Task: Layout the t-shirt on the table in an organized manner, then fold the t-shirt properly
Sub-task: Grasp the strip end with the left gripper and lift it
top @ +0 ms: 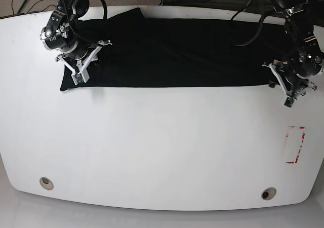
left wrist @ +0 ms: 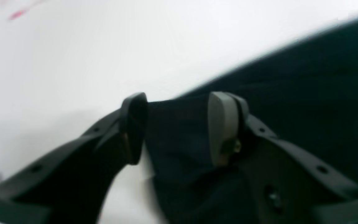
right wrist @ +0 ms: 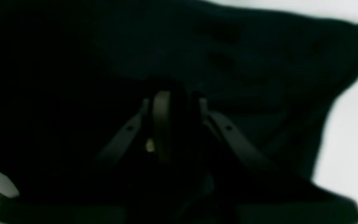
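T-shirt (top: 172,55) lies in a long dark band across the table's (top: 152,147) far side, right gripper (top: 81,68) closing over one end, left gripper (top: 289,88) gaping astride the other.

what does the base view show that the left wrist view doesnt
Only the base view shows the whole black t-shirt spread lengthwise, both grommet holes, the right gripper at the other end, and the full red-outlined mark.

Only the left wrist view shows the left gripper jaws apart around the cloth edge.

Both show the white table and dark shirt.
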Available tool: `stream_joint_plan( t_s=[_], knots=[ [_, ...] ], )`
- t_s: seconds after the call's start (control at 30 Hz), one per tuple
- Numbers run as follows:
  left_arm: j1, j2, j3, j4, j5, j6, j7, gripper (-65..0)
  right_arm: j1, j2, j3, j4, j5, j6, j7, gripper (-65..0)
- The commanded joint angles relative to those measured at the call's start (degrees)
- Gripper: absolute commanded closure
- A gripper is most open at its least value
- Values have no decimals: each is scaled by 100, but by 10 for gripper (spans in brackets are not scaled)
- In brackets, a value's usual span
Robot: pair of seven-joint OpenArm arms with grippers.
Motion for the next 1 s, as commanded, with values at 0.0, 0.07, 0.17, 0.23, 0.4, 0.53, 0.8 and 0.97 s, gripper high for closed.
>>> stream_joint_plan(
  t_s=[0.0, 0.07, 0.17, 0.23, 0.4, 0.53, 0.8, 0.97],
  knots=[
    [-189, -110, -287, 120, -220, 34, 107, -368, 41, 51, -2, -205, 12, -5, 207, -41],
    [-285, -110, -560, 102, -405, 34, 239, -397, 32, 60, -2, -407, 12, -5, 418, -38],
    [-356, -119, -841, 85, -581, 34, 389, -413, 24, 78, -2, -680, 4, -5, 655, -38],
    [-391, -119, -1026, 59, -677, 34, 494, -415, 24, 183, -2, -882, 4, -5, 743, -38],
    [-400, -145, -1351, -249, -932, 34, 784, -415, 41, 297, -11, -1216, 4, -5, 787, -38],
    [-329, -339, -1571, -610, -1328, 34, 899, -415, 32, 315, -11, -1260, 4, -5, 875, -38],
    [356, -629, -1668, -1278, -2409, 34, 899, -414, 32, 412, -11, -1260, 4, -5, 893, -38],
    [690, -673, -1685, -1418, -2594, 34, 890, -414, 32, 421, -11, -1260, 4, -5, 893, -38]
  ],
)
